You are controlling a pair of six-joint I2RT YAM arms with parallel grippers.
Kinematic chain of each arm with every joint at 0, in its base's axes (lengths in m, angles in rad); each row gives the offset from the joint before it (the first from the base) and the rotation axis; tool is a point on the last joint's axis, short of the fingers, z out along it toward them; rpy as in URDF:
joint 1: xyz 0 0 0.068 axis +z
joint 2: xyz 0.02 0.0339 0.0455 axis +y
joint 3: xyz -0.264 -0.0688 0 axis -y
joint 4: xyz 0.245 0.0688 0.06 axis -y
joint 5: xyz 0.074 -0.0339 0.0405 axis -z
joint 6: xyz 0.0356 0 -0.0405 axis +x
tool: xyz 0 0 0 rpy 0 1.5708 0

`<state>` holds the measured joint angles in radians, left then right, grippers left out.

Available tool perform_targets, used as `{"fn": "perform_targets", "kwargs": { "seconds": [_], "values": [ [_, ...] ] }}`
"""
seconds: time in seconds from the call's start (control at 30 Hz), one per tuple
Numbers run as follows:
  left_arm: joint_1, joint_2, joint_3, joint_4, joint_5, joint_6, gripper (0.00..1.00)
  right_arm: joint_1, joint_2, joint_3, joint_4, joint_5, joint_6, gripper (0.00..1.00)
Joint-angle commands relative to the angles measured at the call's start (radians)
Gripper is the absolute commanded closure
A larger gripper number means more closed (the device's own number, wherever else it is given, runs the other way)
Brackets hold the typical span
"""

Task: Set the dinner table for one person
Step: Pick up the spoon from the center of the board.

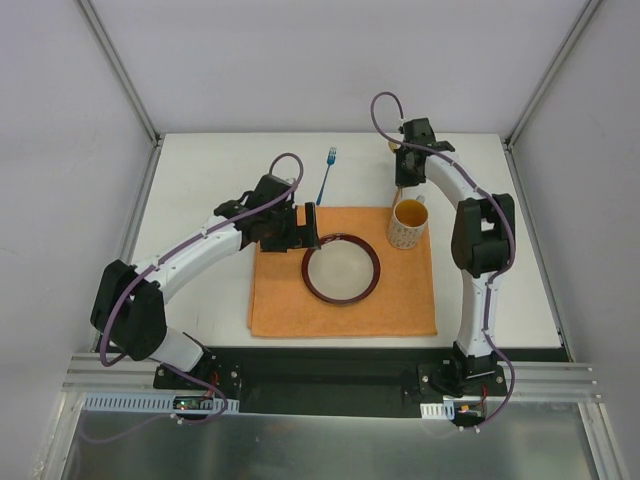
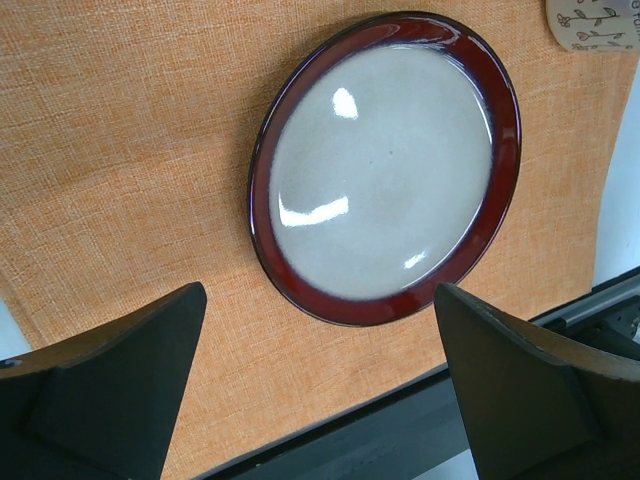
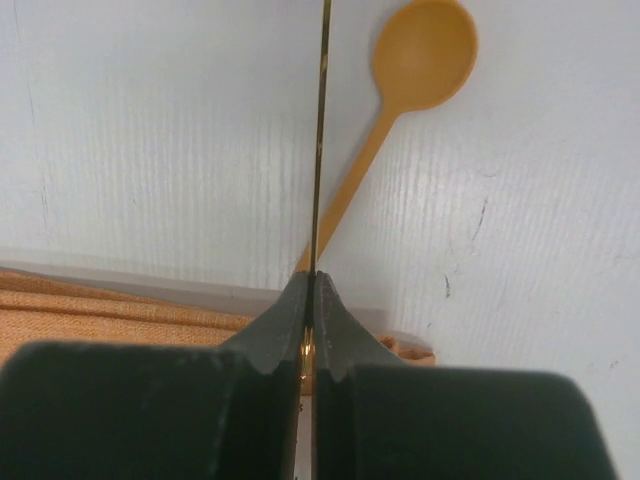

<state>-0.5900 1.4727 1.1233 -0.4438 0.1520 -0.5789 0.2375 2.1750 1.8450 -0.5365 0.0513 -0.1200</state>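
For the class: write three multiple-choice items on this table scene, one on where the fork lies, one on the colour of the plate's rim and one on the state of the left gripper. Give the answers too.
1. Where does the fork lie?
A inside the mug
B on the bare table, beyond the placemat
C in the middle of the placemat

2. What colour is the rim of the plate?
A dark red
B blue
C green

3. What state is the left gripper in?
A shut on the fork
B shut on the plate
C open, holding nothing

Answers:
1 B: the fork rests on white tabletop past the placemat's far edge.
2 A: a dark red band rings the plate's pale centre.
3 C: its fingers stand wide apart, with only placemat and plate showing between them.
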Motion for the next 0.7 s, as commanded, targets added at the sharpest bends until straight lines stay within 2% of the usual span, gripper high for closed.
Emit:
{"fn": "perform_targets", "kwargs": {
  "seconds": [0.0, 0.37, 0.67],
  "values": [
    [-0.008, 0.005, 0.032, -0.012, 0.011, 0.043, 0.01, -0.018, -0.095, -0.001, 0.058, 0.038, -0.003, 0.99],
    [-0.005, 0.049, 0.099, -0.022, 0.011, 0.091, 0.01, -0.029, -0.159, 0.062, 0.023, 0.078, -0.018, 0.99],
    [-0.007, 0.084, 0.127, -0.026, -0.002, 0.136, 0.01, -0.033, -0.287, 0.063, -0.054, 0.064, -0.017, 0.99]
  ]
}}
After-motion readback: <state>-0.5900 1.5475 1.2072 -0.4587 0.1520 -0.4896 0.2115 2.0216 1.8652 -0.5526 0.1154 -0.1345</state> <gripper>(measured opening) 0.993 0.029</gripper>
